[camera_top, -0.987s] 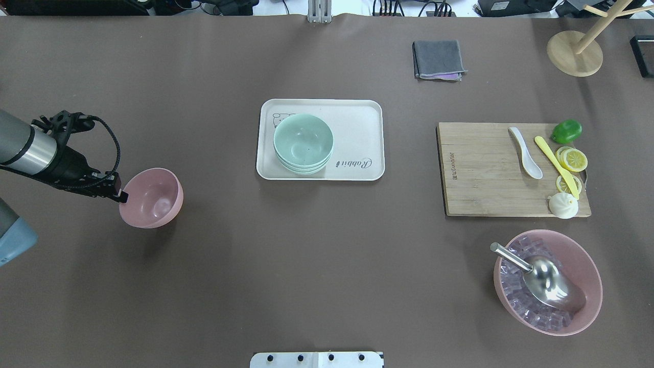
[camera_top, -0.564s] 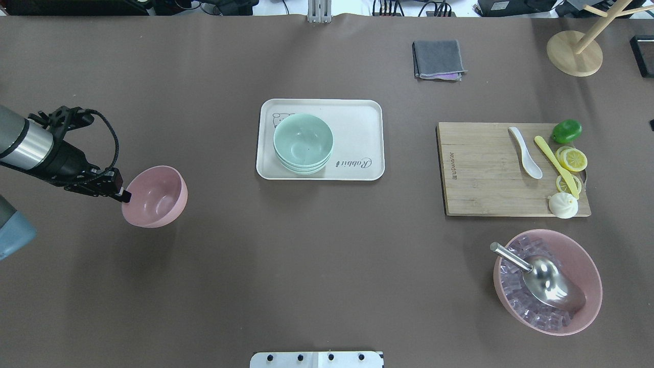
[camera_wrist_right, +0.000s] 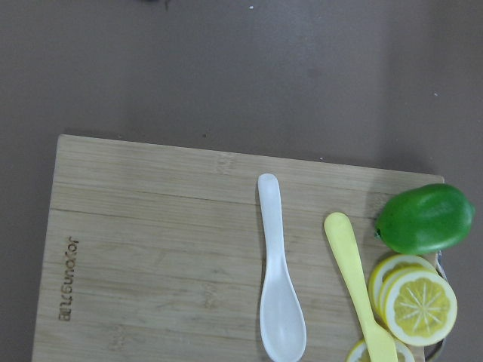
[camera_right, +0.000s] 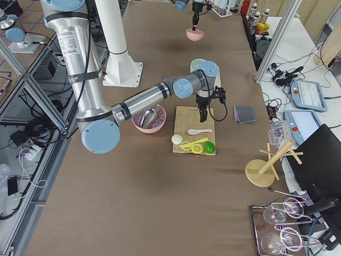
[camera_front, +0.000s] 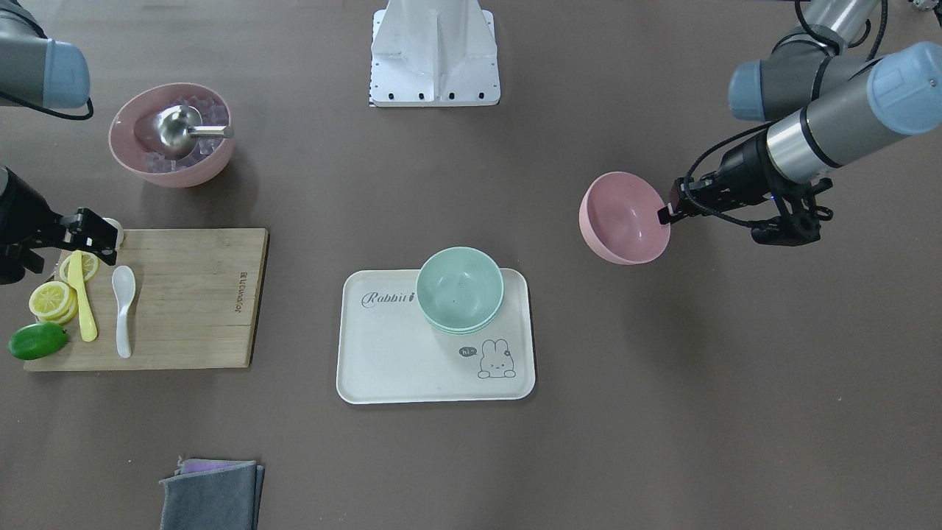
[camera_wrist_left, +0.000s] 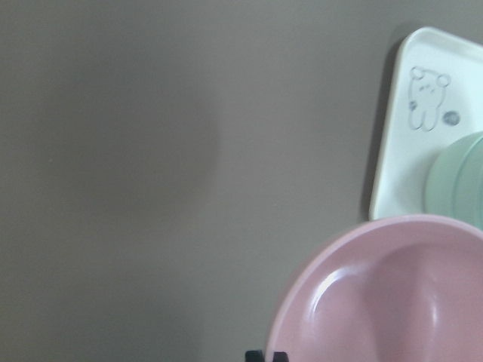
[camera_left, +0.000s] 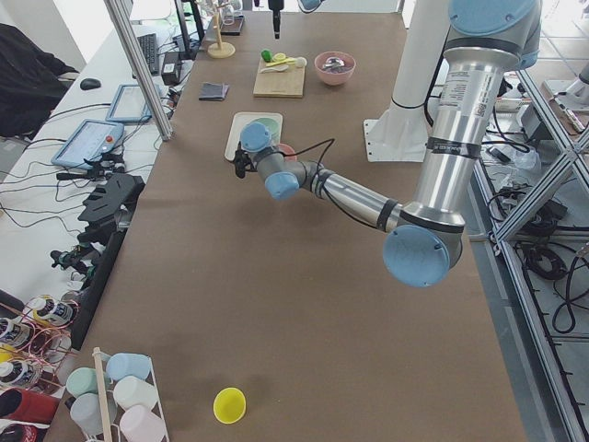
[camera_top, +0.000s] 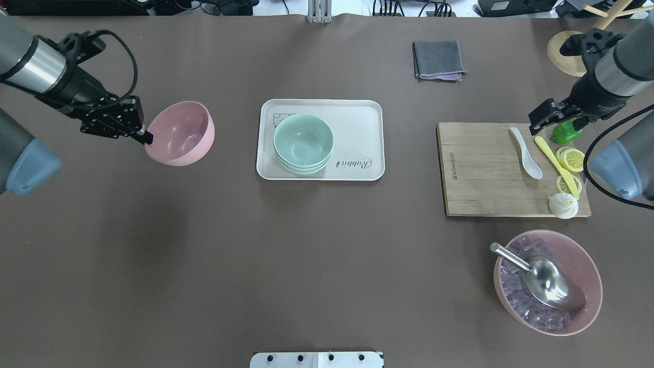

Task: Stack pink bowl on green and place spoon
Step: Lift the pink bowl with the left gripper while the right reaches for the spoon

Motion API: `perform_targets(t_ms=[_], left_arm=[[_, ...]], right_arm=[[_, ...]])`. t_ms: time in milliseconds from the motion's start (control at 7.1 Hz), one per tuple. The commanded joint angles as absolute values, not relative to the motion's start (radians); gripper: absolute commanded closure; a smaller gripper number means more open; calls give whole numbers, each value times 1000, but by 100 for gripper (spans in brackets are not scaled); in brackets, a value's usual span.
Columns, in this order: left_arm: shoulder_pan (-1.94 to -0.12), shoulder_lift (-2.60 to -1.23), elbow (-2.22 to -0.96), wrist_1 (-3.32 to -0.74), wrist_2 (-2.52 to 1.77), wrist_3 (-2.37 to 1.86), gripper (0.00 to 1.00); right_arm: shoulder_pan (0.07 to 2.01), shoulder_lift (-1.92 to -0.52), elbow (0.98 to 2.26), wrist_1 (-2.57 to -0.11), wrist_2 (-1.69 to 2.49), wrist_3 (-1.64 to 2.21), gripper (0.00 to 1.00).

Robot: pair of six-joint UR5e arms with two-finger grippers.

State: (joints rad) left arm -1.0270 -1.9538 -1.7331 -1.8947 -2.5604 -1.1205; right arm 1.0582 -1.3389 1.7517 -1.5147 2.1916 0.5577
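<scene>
My left gripper (camera_top: pixel 144 137) is shut on the near-left rim of the empty pink bowl (camera_top: pixel 180 133) and holds it in the air, left of the tray (camera_top: pixel 357 115). The stacked green bowls (camera_top: pixel 303 143) stand on the tray's left part. The left wrist view shows the pink bowl (camera_wrist_left: pixel 392 302) with the green bowls (camera_wrist_left: pixel 460 181) beyond it. The white spoon (camera_top: pixel 526 153) lies on the cutting board (camera_top: pixel 475 168). My right gripper (camera_top: pixel 542 116) hovers open over the board's far edge, above the spoon (camera_wrist_right: pixel 279 294).
A yellow knife (camera_top: pixel 557 166), lemon slices (camera_top: pixel 573 159), a lime (camera_top: pixel 566 131) and a white bun (camera_top: pixel 563 205) sit at the board's right end. A large pink bowl of ice with a metal scoop (camera_top: pixel 546 281) stands near right. A grey cloth (camera_top: pixel 438 59) and a wooden stand (camera_top: pixel 567 51) are at the back.
My left gripper has lifted the pink bowl and carried it away from me and right, toward the tray. My right arm has come into view over the cutting board.
</scene>
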Motion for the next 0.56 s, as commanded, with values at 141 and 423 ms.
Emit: perform_targets(t_ms=[141, 423], left_arm=[[-1026, -2052, -1727, -1787, -2554, -1121, 100], [-1026, -2063, -1717, -1787, -2554, -1118, 100]], right_arm=[[987, -1319, 1579, -1339, 2134, 552, 2], [963, -1293, 1551, -1341, 2126, 555, 10]])
